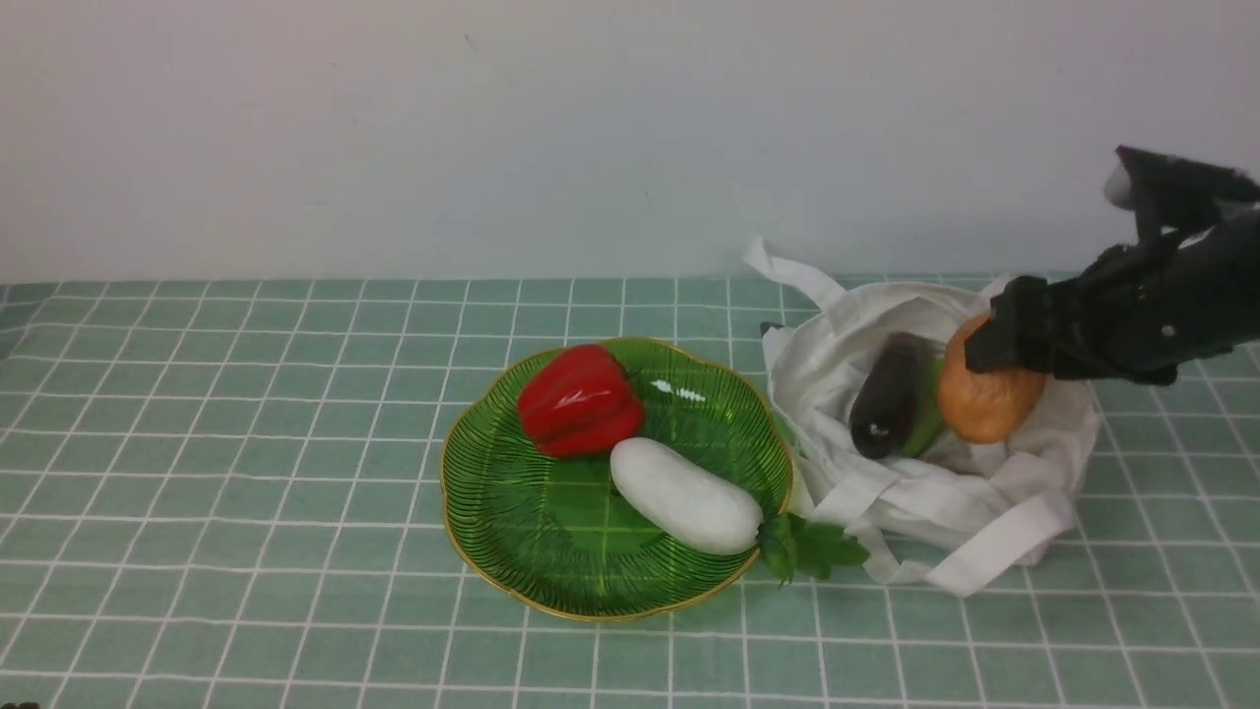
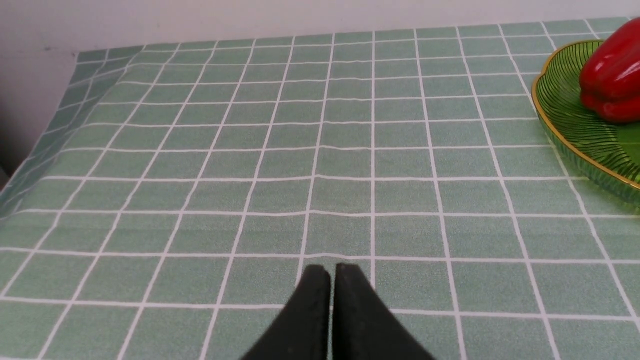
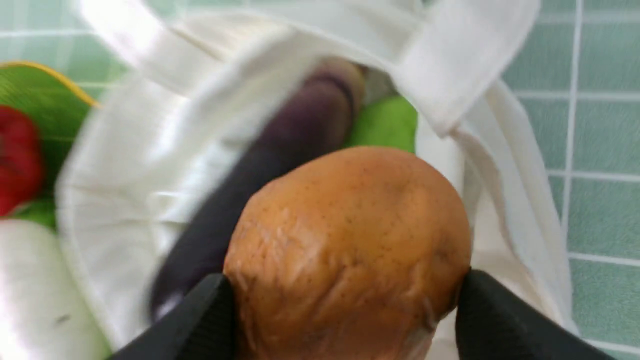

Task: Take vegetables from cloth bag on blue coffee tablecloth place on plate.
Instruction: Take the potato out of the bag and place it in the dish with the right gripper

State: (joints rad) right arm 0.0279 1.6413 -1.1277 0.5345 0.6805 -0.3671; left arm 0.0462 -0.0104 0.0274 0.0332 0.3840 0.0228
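Observation:
The white cloth bag [image 1: 925, 463] lies open on the teal checked tablecloth [image 1: 246, 443], right of the green gold-rimmed plate [image 1: 512, 532]. The plate holds a red pepper [image 1: 579, 399] and a white radish [image 1: 684, 495]. My right gripper [image 1: 994, 340] is shut on the orange-brown potato [image 1: 984, 404] and holds it over the bag's mouth; in the right wrist view its fingers [image 3: 505, 320] press both sides of the potato [image 3: 350, 245]. The black-purple eggplant [image 1: 884, 399] and a green piece [image 1: 925, 418] lie in the bag. My left gripper [image 2: 331, 272] is shut and empty over bare cloth.
A pale wall runs behind the table. The radish's green leaves [image 1: 812, 548] hang over the plate rim toward the bag. A bag strap [image 1: 994, 556] lies on the cloth in front of the bag. The cloth's left edge drops off in the left wrist view [image 2: 45, 150].

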